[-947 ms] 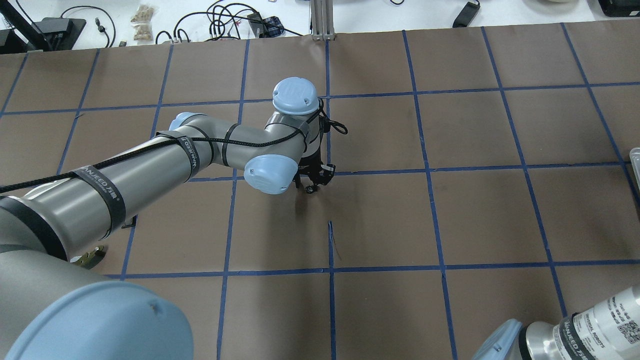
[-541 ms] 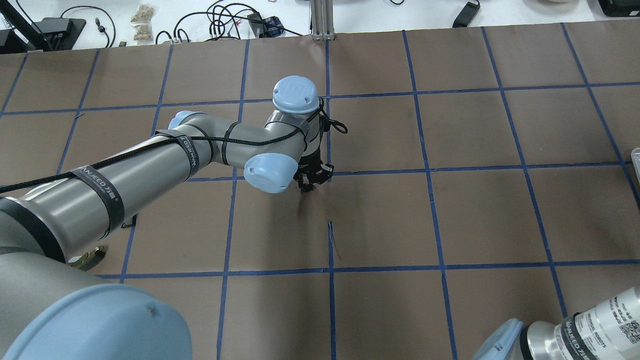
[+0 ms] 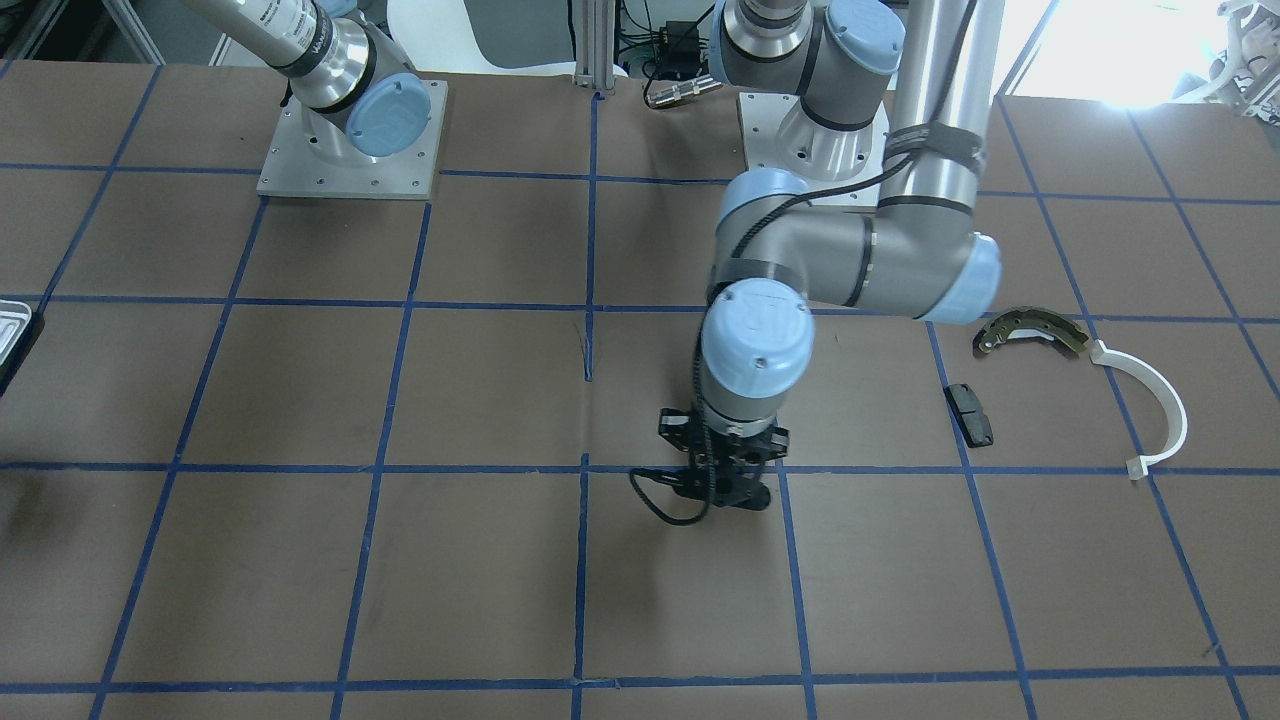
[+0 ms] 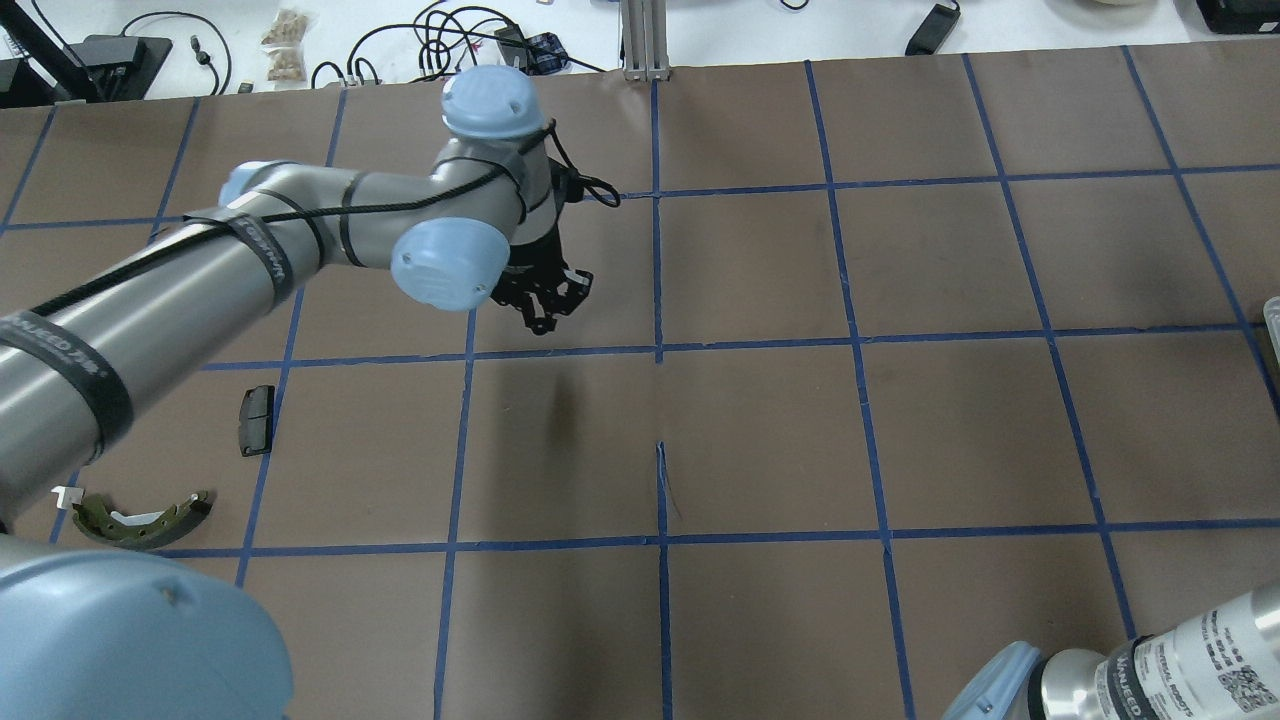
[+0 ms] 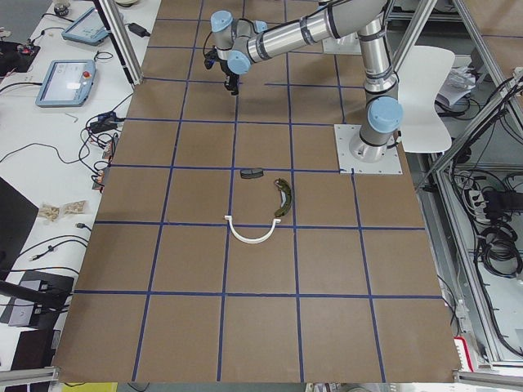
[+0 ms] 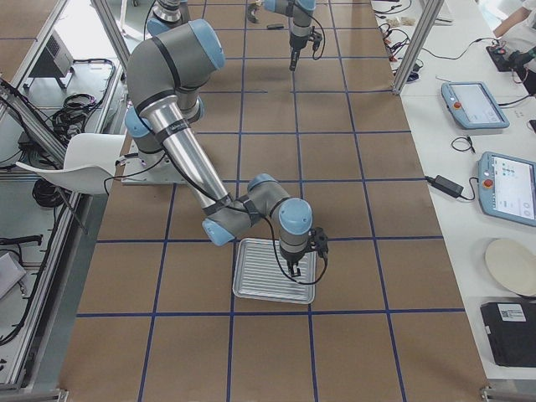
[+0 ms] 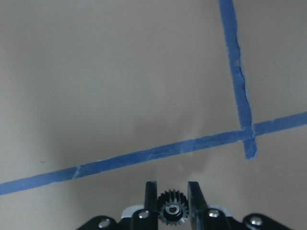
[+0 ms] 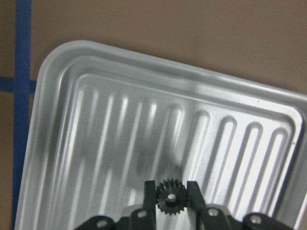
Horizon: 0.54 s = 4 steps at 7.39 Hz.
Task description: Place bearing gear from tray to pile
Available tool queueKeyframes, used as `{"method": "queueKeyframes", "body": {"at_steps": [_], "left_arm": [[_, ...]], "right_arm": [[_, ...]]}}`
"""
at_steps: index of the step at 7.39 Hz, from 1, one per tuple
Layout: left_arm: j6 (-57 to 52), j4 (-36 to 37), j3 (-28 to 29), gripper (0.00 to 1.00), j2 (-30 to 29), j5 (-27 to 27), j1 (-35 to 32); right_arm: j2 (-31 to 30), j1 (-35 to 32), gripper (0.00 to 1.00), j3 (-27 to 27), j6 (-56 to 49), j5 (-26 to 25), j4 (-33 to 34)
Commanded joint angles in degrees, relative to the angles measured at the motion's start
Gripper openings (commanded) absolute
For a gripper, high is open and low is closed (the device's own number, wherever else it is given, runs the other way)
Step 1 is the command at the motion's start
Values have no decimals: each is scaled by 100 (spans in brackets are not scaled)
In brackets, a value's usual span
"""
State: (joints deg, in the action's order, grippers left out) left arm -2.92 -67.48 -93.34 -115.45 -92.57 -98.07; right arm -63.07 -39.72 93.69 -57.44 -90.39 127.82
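Observation:
In the left wrist view my left gripper (image 7: 171,191) is shut on a small dark bearing gear (image 7: 171,212) above bare brown table and blue tape. It hangs left of the table's centre in the overhead view (image 4: 541,312). The pile lies nearer the left edge: a dark pad (image 4: 256,420), a brass-grey brake shoe (image 4: 140,518) and a white arc (image 3: 1150,400). My right gripper (image 8: 171,189) is shut on a second bearing gear (image 8: 170,197), just over the ridged silvery tray (image 8: 96,124). The tray also shows in the exterior right view (image 6: 255,272).
The table is brown paper with a grid of blue tape (image 4: 658,350). Only a sliver of the tray (image 4: 1272,318) shows at the overhead view's right edge. Cables and devices (image 4: 470,40) lie beyond the far table edge. My right arm fills the bottom right corner.
My left arm has swung left and away from the table's centre, now holding the gear. The pad and brake shoe, hidden under the arm before, now show.

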Motion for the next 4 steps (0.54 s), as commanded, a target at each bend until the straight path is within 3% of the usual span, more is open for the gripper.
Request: {"method": "queueKeyframes", "body": {"at_steps": [1,4], "left_arm": [[-1135,-458,53,0,250,-339,1284],[-2244,-442,-219,0,365,-648,2788]], "right_arm": [[-494,-1005,0,27,895,109,-500],[-513,-3314,0,-43,3423,48,-495]]}}
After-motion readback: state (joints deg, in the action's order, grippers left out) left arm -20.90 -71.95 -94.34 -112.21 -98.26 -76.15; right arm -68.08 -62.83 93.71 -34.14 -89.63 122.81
